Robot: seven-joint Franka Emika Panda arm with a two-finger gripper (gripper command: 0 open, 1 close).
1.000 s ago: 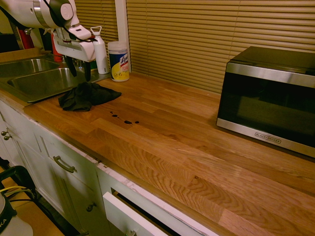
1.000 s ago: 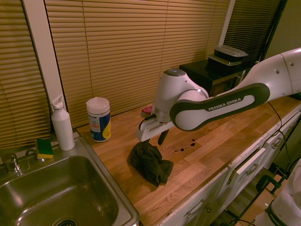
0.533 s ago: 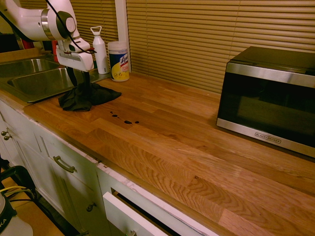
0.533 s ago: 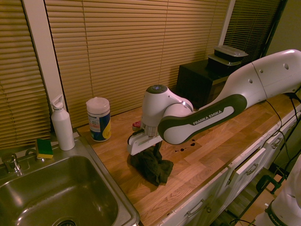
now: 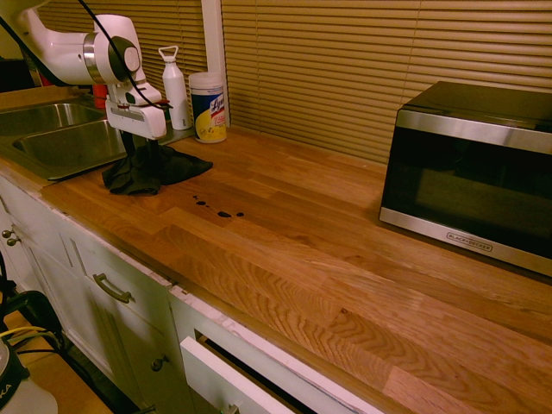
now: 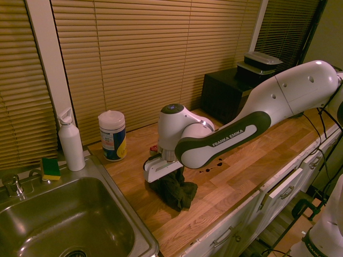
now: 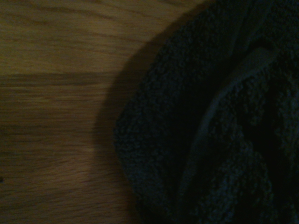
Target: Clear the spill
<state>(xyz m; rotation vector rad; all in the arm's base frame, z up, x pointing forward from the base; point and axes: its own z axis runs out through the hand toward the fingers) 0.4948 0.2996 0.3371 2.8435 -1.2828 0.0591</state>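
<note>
1. First exterior view: the two-finger pincer (image 5: 140, 151) is spread, its dark fingers reaching down at the crumpled dark green-black cloth rag (image 5: 142, 172) on the pale brown wooden tabletop (image 5: 285, 276). The spill, a short scatter of small brown-black liquid drops (image 5: 224, 214), lies near the rag on the side toward the black and silver microwave (image 5: 470, 181). The step in hand looks to be taking hold of the rag. To do it well, I would get a thick fold between both fingers before closing, since a thin edge could slip out, and avoid driving the tips hard into the wood. Then the rag should be kept low and bunched, laid over the drops and drawn across them with light, even pressure; a loose flap might smear them wider.

2. Second exterior view: the white wrist housing covers the fingers and the upper part of the rag, so how deep the tips sit in the fabric is hidden. The drops show just past the arm, perhaps partly covered by it. A small pink-red thing (image 6: 154, 149) behind the wrist is mostly cut off; I can't tell what it is.

3. Wrist view: dim and soft. The rag's folds and a raised seam or hem (image 7: 205, 116) show, but the weave blurs into shadow. A tiny dark speck (image 7: 1, 179) at the picture's border may be a drop; too little shows to be sure.
</note>
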